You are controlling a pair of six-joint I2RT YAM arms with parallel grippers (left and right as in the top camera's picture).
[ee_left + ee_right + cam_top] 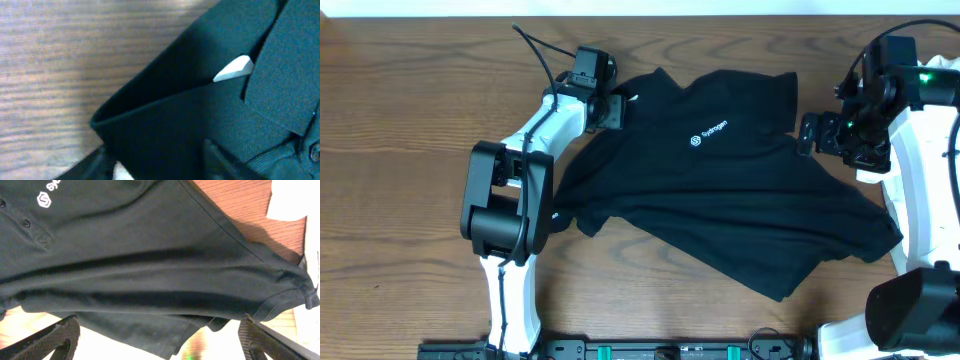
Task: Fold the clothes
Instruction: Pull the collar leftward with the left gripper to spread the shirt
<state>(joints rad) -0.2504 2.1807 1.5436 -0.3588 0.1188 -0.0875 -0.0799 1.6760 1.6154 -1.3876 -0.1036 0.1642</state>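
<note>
The clothes, a black short-sleeved shirt (720, 190), lie spread and rumpled on the wooden table, its white chest logo (708, 133) facing up. My left gripper (617, 105) is at the shirt's far left corner by the collar. In the left wrist view its fingers (215, 160) straddle a fold of the black fabric (200, 115) near a white label (235, 69), still standing apart. My right gripper (808, 135) hovers at the shirt's lower body. It is wide open over the fabric, and its fingertips (65, 335) touch nothing.
Bare wooden tabletop (400, 150) lies left of and behind the shirt. Both white arm bodies (920, 170) flank the garment. A black rail (670, 350) runs along the front edge. The shirt's button placket (25, 223) shows in the right wrist view.
</note>
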